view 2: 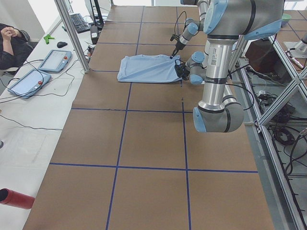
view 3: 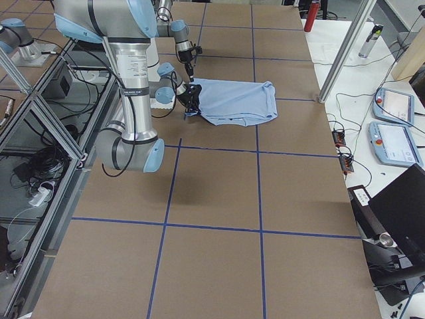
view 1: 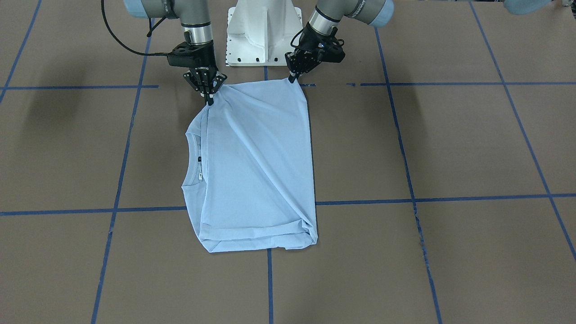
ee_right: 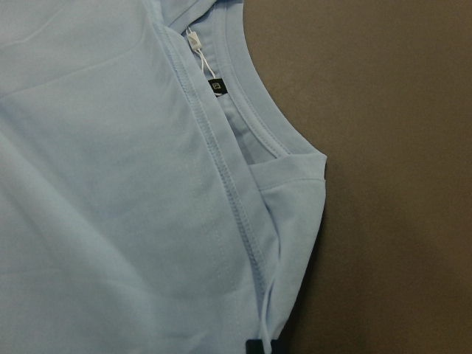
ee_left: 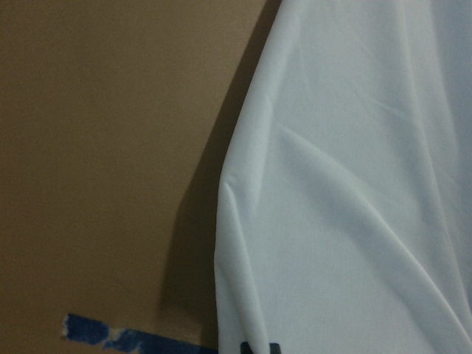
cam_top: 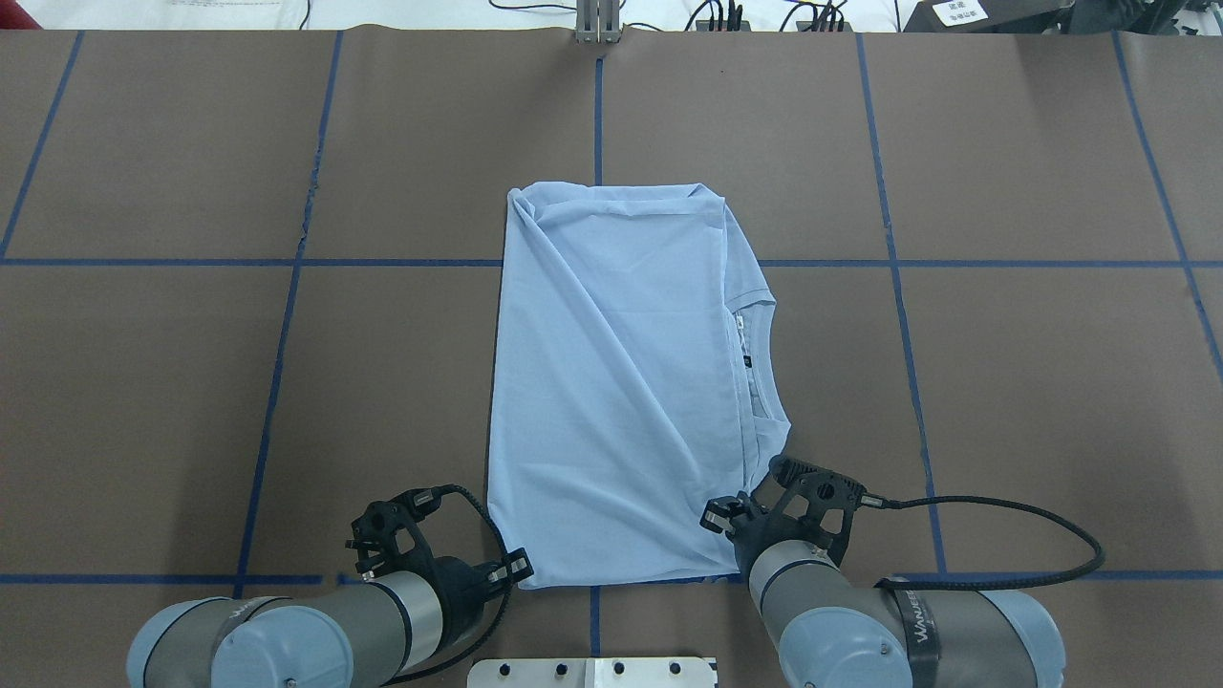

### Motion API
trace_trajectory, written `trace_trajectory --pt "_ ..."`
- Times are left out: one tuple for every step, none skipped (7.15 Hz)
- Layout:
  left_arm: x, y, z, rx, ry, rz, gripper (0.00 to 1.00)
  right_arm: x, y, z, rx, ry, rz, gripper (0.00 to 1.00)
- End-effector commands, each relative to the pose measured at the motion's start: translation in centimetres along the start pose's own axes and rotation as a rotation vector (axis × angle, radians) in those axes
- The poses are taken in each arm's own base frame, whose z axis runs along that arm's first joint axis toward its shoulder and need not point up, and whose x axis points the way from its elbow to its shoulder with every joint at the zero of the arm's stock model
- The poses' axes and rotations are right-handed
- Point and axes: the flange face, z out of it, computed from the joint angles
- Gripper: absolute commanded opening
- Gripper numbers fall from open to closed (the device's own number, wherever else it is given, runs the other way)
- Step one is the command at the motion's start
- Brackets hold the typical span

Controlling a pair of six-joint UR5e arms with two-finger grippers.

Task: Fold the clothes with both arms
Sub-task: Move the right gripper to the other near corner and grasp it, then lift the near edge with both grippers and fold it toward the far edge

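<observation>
T-shirt (view 1: 256,171) on table (view 1: 450,144) — left fingers (view 1: 294,76), right fingers (view 1: 208,92) at robot-side corners.

The grey metallic jointed left arm (cam_top: 287,635) with light-blue caps bends low at the robot-side edge of the pale blue T-shirt (view 1: 256,157). Its black two-finger left gripper (view 1: 291,80) is tilted and pinches one corner of that edge. The similar right arm (cam_top: 917,626) points its black right gripper (view 1: 209,100) down at a tilt, closed on the other corner.

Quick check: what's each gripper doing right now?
Left gripper: closed on a corner of the T-shirt.
Right gripper: closed on the T-shirt's edge by the collar.
</observation>
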Motion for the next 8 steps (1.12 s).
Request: trace_trajectory --pt "2.5 -1.1 -5.7 -0.014 0.059 -0.005 0.00 -1.2 -2.2 -4.2 -0.021 -0.073 0.040 0.00" --pt "4.7 -1.2 -10.6 -0.025 0.048 -0.003 0.00 -1.9 -3.6 -7.3 -0.031 -0.103 0.058 0.00" --pt "6.4 -1.1 -15.1 -0.063 0.028 0.000 0.00 -2.3 -5.3 -11.1 -0.038 -0.099 0.056 0.00" --pt "7.2 -1.2 -18.4 -0.090 0.020 0.001 0.00 -2.3 -6.4 -14.1 -0.067 -0.090 0.056 0.00" --pt "7.3 -1.6 -19.4 -0.101 0.008 0.000 0.00 -2.4 -6.0 -13.9 -0.071 -0.080 0.049 0.00" --pt "8.0 -2.3 -19.3 -0.082 0.017 0.005 0.00 -3.2 -5.2 -12.6 -0.066 -0.067 0.041 0.00" --pt "9.6 -4.1 -19.6 -0.040 0.053 0.061 0.00 -5.4 -6.0 -11.0 -0.033 -0.065 0.063 0.00" --pt "10.4 -6.5 -18.3 0.019 0.045 0.079 0.00 -8.0 -7.2 -8.9 -0.013 -0.049 0.070 0.00"
